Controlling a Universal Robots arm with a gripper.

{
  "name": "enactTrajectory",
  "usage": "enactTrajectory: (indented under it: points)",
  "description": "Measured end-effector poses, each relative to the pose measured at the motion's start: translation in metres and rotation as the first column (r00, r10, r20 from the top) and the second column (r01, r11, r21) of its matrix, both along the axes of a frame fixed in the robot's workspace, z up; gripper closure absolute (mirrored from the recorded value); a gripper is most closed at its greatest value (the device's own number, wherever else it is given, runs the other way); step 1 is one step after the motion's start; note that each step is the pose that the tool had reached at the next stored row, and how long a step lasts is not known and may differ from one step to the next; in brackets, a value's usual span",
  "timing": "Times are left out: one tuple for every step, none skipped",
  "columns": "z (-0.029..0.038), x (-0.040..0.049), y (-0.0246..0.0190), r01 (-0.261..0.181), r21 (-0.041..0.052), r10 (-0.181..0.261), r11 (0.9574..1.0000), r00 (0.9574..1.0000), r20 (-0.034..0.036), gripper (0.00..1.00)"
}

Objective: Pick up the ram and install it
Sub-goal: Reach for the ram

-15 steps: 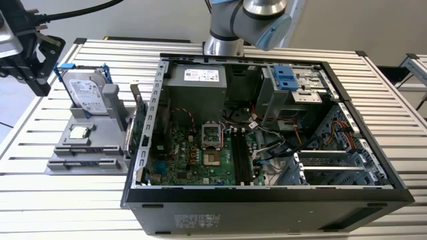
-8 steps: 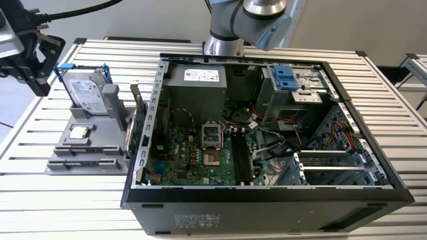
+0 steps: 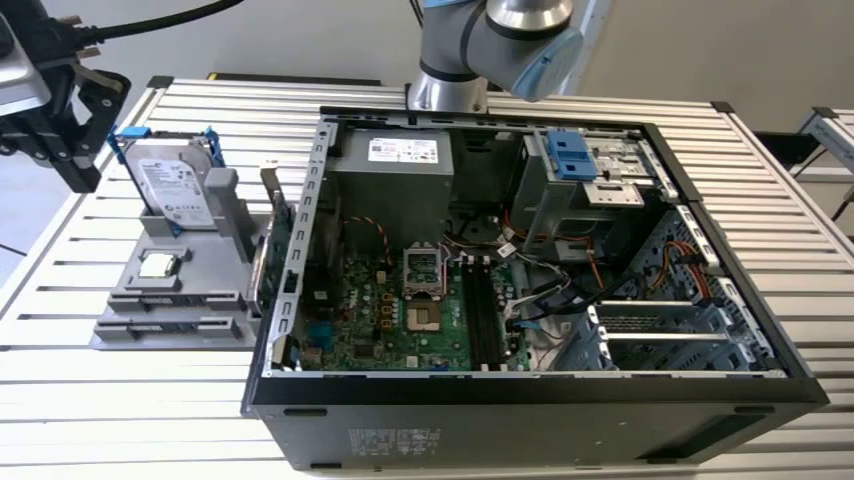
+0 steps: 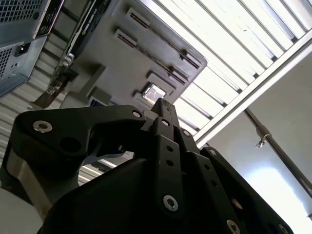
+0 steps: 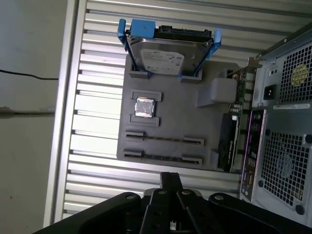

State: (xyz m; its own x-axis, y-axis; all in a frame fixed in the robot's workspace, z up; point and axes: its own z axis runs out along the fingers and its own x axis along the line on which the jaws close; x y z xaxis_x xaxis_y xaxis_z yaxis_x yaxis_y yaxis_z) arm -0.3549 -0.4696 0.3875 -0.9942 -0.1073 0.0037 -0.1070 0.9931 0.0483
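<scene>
— Since the open grey metal computer case crowds the flat grey plastic tray, what's risky?
— Beyond the empty black pincer, tips together, the thin dark ram stick stands edge-up in that tray; unopened, they'd likely knock it.

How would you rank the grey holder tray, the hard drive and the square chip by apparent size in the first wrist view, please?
1. Largest: grey holder tray
2. Then: hard drive
3. Smallest: square chip
The gaps are clear; no ties.
</scene>
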Motion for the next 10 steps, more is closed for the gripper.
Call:
enactTrajectory:
  points:
    - [0.0000,0.0000,0.0000,-0.003,0.0000,0.003,1.0000,1.0000,0.0000,1.00]
    - [0.0000,0.0000,0.0000,-0.006,0.0000,0.006,1.0000,1.0000,0.0000,1.00]
    - [0.0000,0.0000,0.0000,-0.009,0.0000,0.009,1.0000,1.0000,0.0000,1.00]
    - [0.0000,0.0000,0.0000,-0.012,0.0000,0.012,0.9999,0.9999,0.0000,1.00]
    - [0.0000,-0.0001,0.0000,-0.015,0.0000,0.015,0.9999,0.9999,0.0000,1.00]
    - [0.0000,-0.0001,0.0000,-0.018,0.0000,0.018,0.9998,0.9998,-0.0001,1.00]
    - [0.0000,-0.0001,0.0000,-0.021,0.0000,0.021,0.9998,0.9998,-0.0001,1.00]
    - [0.0000,-0.0001,0.0000,-0.025,0.0000,0.025,0.9997,0.9997,0.0000,1.00]
    - [0.0000,-0.0002,0.0000,-0.029,0.0001,0.029,0.9996,0.9996,0.0001,1.00]
    - [-0.0001,-0.0002,0.0000,-0.033,0.0001,0.033,0.9995,0.9995,0.0001,1.00]
